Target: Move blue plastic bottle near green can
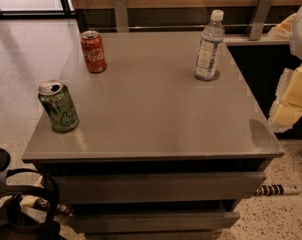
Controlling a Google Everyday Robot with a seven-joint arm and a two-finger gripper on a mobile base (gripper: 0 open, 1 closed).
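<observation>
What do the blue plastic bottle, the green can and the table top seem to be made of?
The blue plastic bottle: clear plastic, glossy; the background shows through it, white cap. The green can: probably painted metal, with a bare silver top and opened tab hole. The table top: smooth grey, semi-matt, perhaps laminate; soft reflections. The gripper hangs at the right edge, beside the table.

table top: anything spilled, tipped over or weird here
Nothing stands out. The blue plastic bottle, green can and red can all stand upright and well apart on the table, with no spill visible. The green can's top is open. The tool sits off the table's right edge, touching none of them.
</observation>
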